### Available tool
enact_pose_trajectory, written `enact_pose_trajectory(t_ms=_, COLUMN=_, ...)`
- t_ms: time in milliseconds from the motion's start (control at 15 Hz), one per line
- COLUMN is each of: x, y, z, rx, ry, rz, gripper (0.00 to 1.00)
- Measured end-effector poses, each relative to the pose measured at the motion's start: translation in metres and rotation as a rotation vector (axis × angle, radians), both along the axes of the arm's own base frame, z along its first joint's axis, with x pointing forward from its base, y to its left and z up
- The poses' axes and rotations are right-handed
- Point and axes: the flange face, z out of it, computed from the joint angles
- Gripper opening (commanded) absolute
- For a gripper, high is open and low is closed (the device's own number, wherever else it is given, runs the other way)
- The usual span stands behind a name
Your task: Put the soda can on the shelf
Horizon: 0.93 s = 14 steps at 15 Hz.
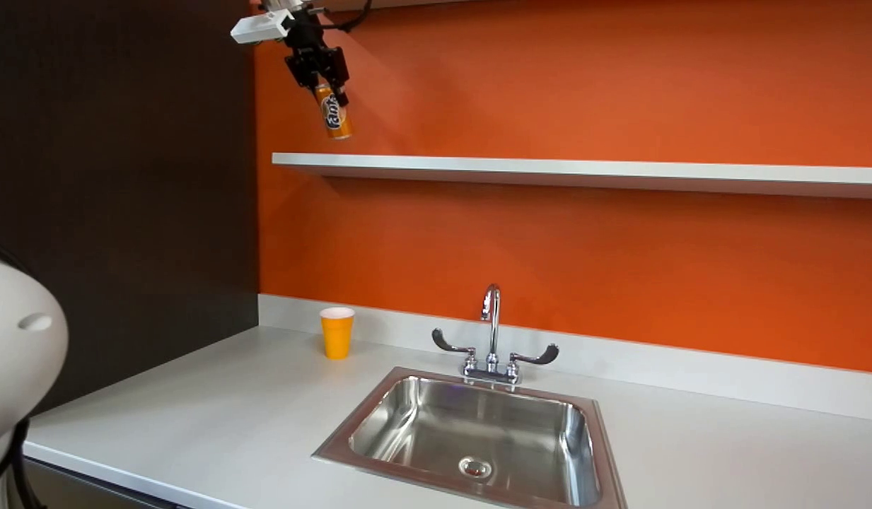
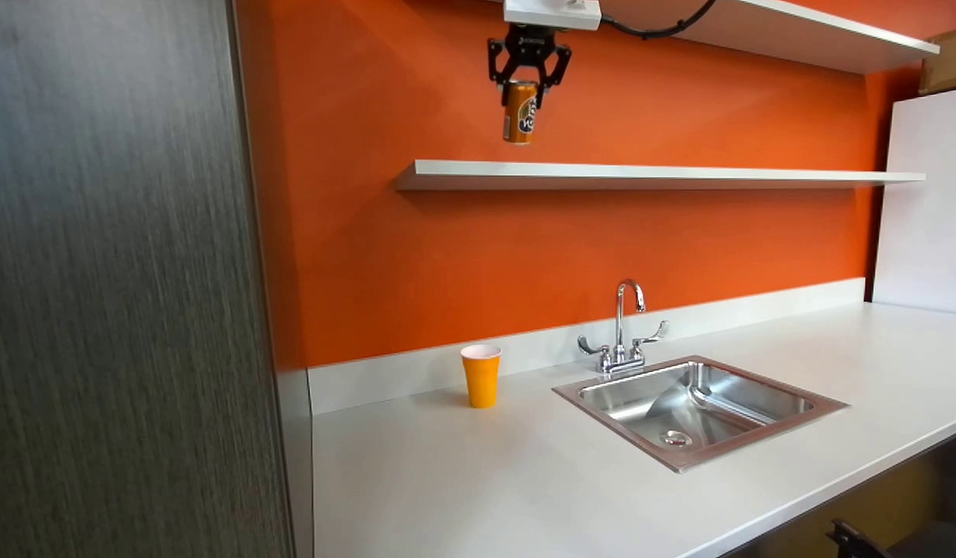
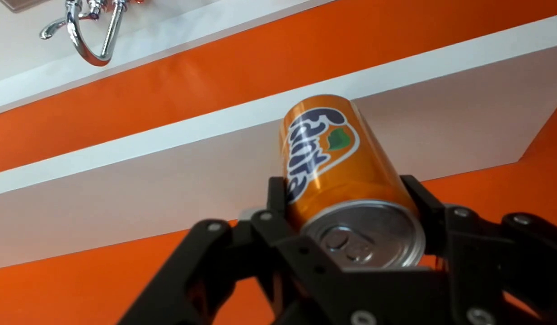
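The soda can (image 1: 336, 121) is orange with a Fanta label and silvery top. It also shows in an exterior view (image 2: 518, 122) and the wrist view (image 3: 350, 171). My gripper (image 1: 329, 94) is shut on the can's upper part, one finger on each side; it also shows in the other views (image 2: 522, 99) (image 3: 344, 183). The can hangs top-up, tilted in an exterior view, apart from the shelf. The white shelf (image 1: 549, 167) runs along the orange wall below the can's level, also seen here (image 2: 664, 176) (image 3: 170, 180). I cannot tell whether the can is over the board or in front.
A yellow-orange cup (image 1: 336, 336) stands on the countertop (image 1: 216, 403) near the backsplash. A faucet (image 1: 492, 325) and steel sink (image 1: 605, 452) are to its right. A dark panel (image 1: 124, 177) borders the shelf's left end. A higher white shelf (image 2: 795, 35) is near the arm.
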Motion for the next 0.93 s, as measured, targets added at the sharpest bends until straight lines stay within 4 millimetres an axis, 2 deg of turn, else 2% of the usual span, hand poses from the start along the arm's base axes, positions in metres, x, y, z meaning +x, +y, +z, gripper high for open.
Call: enact_pose_trajectory(t_ms=933, x=0.073, y=-0.002, z=-0.013, rx=0.009, ry=-0.001, rz=-0.005, gripper=0.38)
